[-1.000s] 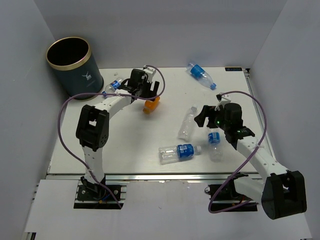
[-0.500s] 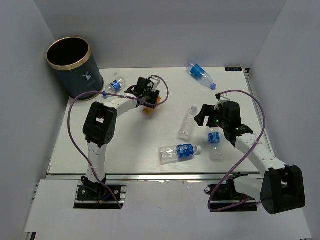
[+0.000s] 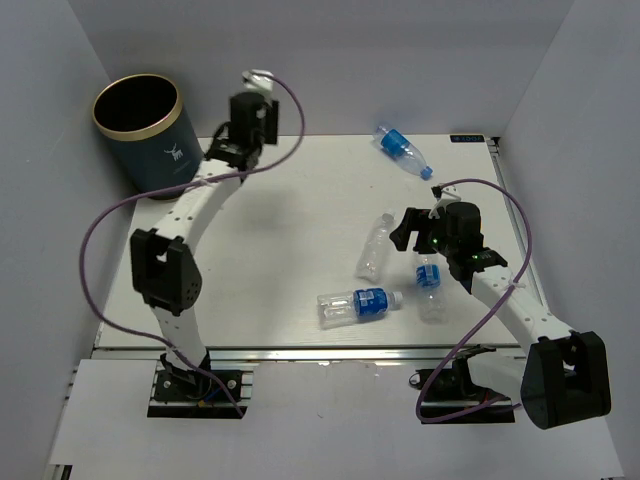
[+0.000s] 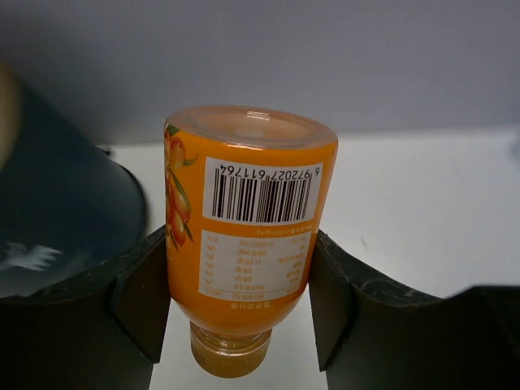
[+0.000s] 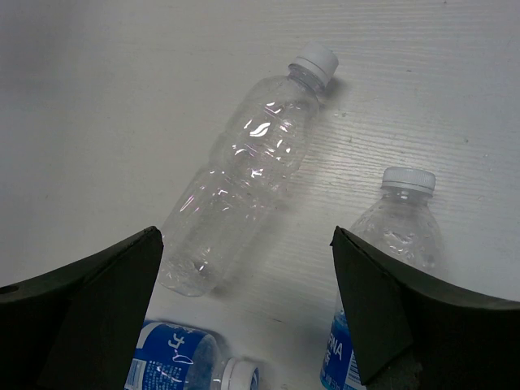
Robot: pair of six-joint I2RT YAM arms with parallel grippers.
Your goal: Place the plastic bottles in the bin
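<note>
The left end effector (image 4: pixel 238 302) pinches the orange bottle (image 4: pixel 244 236) across its labelled middle, aloft at far left beside the bin (image 3: pixel 158 160). Being empty, it likely handles light and crushable, with a slick label. The right end effector (image 5: pixel 244 325) hangs spread over a clear bottle (image 5: pixel 244 171) lying on the surface (image 3: pixel 260 260) at right, which looks light and crushable and is best taken mid-body.

The left arm (image 3: pixel 205 190) reaches high and far-left, left gripper (image 4: pixel 240 301) jaws clamped on a bottle (image 4: pixel 252 236); right gripper (image 5: pixel 246 244) low, jaws wide.
</note>
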